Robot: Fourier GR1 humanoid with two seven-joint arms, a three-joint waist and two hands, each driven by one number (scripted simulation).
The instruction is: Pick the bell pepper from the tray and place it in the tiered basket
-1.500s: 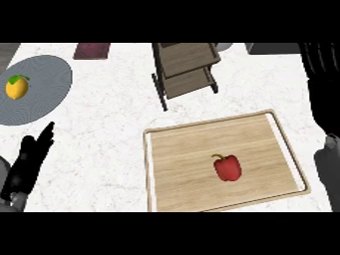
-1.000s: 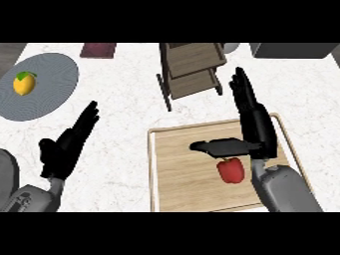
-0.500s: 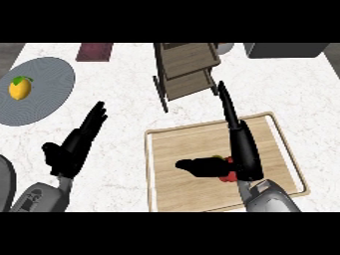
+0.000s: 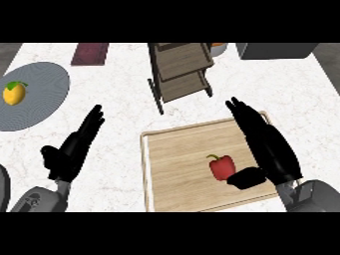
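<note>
We are early in the task: the bell pepper lies on the wooden tray, ungrasped, and the tiered basket waits beyond it. Our right hand is released, fingers straight, thumb just beside the pepper; half a second ago it covered the pepper more. Our left hand rests open over the tabletop, barely changed

left robot hand open, right robot hand open — fingers straight
</note>
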